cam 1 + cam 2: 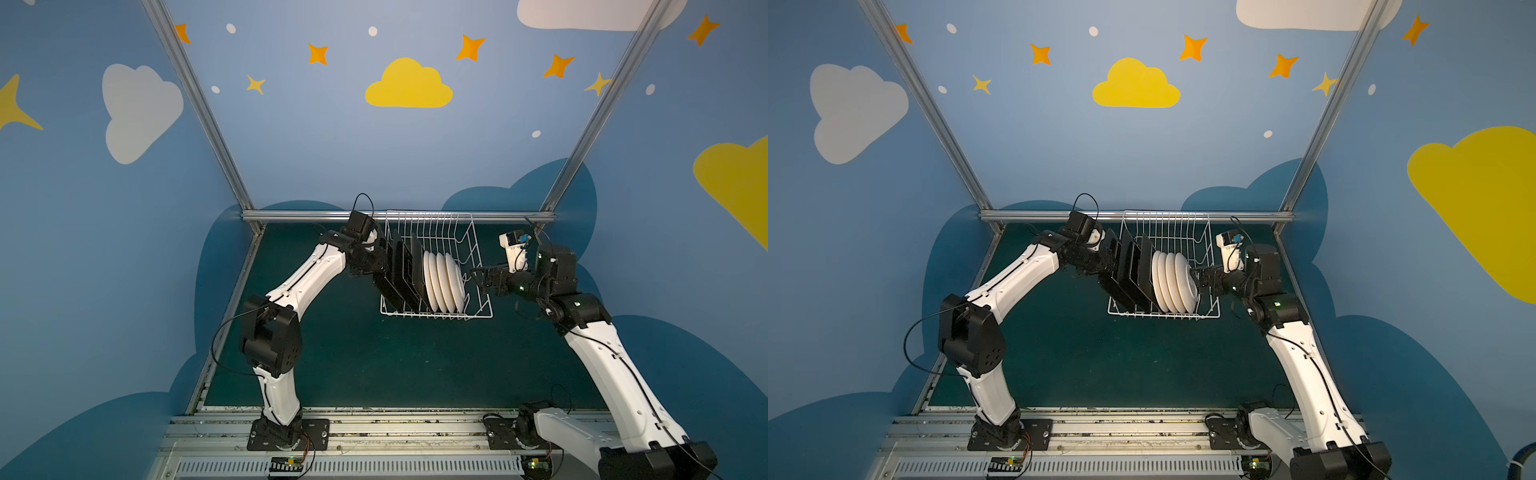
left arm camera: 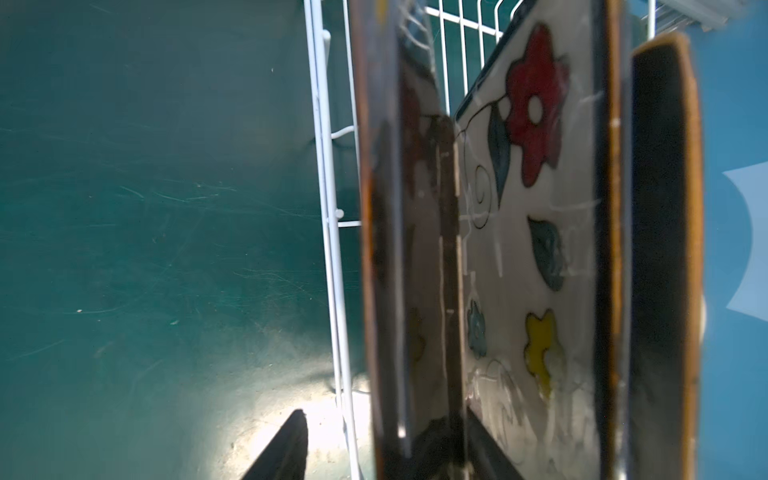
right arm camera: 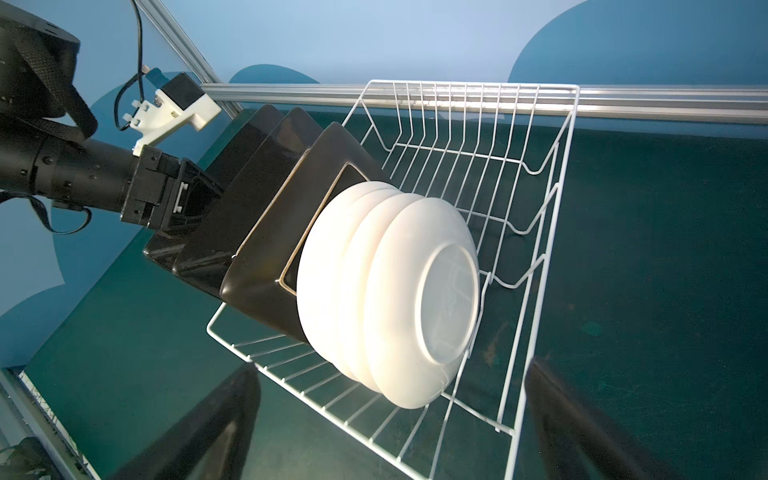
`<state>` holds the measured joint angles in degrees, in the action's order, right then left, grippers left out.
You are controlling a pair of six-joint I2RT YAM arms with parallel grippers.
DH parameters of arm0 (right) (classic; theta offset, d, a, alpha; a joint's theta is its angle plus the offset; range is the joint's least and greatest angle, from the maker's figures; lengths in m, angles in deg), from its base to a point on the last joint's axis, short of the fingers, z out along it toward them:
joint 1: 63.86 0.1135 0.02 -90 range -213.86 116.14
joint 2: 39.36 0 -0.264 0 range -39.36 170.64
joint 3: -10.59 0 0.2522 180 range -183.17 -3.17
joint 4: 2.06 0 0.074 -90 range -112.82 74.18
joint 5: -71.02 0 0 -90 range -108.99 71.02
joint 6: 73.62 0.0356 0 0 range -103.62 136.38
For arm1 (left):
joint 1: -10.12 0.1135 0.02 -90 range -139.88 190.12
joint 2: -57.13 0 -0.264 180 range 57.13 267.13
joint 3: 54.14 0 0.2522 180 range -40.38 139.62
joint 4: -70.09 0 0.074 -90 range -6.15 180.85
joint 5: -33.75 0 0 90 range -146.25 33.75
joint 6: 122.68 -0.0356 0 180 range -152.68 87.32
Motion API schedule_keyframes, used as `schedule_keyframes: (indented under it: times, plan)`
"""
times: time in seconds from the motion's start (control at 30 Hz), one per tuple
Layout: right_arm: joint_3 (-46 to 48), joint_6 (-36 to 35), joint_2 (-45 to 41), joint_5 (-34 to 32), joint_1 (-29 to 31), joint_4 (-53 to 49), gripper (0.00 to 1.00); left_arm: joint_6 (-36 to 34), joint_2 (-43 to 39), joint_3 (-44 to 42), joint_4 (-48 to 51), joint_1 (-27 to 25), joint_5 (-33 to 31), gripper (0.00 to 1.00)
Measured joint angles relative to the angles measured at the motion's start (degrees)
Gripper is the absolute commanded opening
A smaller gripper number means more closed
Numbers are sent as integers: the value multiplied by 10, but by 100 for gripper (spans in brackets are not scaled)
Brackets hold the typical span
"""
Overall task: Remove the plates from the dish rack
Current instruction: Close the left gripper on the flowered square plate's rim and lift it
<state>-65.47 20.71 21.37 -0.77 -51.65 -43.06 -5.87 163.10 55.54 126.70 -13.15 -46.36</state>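
Observation:
The white wire dish rack stands at the back middle of the table. Several black-backed square plates stand on edge at its left end. Round white plates stand to their right. My left gripper straddles the edge of the outermost square plate. One of its fingers stays clear of that plate, with a gap showing. A flowered cream plate face shows behind it. My right gripper hangs open and empty at the rack's right end.
Dark green table surface spreads in front of the rack. An aluminium rail runs along the back edge just behind the rack. Blue walls close in the left and right sides. The far right end of the rack holds no plates.

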Motion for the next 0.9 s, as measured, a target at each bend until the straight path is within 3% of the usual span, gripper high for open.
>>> schedule_keyframes:
  times: [0.4, 0.67, 0.9]
  plan:
    - [4, -1, 0, -2, 0, 0, 99, 11, 7, 9, 0, 0, 17, 40]
    - [4, -1, 2, -2, 3, 4, 99, 24, 7, 9, -7, -1, 30, 18]
    - [4, -1, 2, -4, 3, 4, 98, 49, 6, 10, -16, -4, 49, 3]
